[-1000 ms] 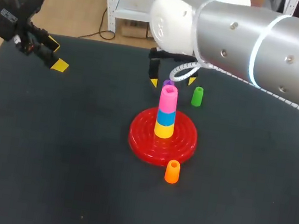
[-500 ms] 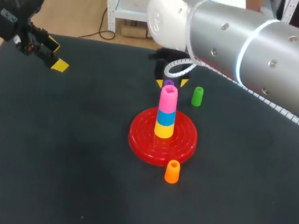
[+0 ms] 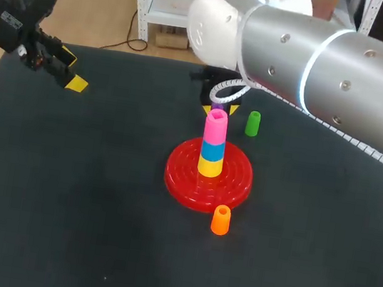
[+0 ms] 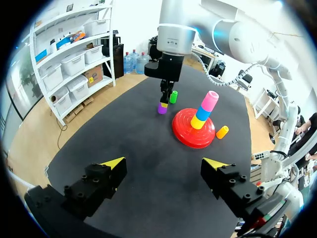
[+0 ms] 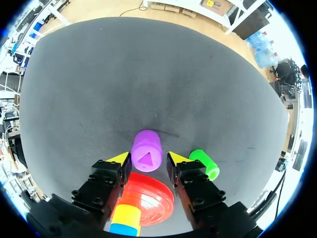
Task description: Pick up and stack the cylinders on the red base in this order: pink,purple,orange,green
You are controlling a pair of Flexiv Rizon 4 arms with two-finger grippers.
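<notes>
Jaws of the right gripper [image 5: 149, 158] stood partly open, one yellow tip on each side of the purple cylinder [image 5: 146, 148], pressed against it, so it was gripped. This cylinder, smooth plastic with a triangular recess in its rounded top, stood upright on the matte, dark, cloth-like table [image 3: 60, 203]. Just beside one finger, on its outer side, stood the glossy green cylinder [image 5: 204, 164]. Behind the fingers, under the gripper body, lay the round red base [image 5: 153, 196], its shiny surface ridged in concentric rings. It carried a column of yellow, blue and, topmost, the pink cylinder [image 3: 215, 127]. The orange cylinder [image 3: 220, 220] stood on the table at the base's far rim from these jaws. Jaws of the left gripper [image 4: 163, 166] were spread wide and empty, well apart from every piece.
</notes>
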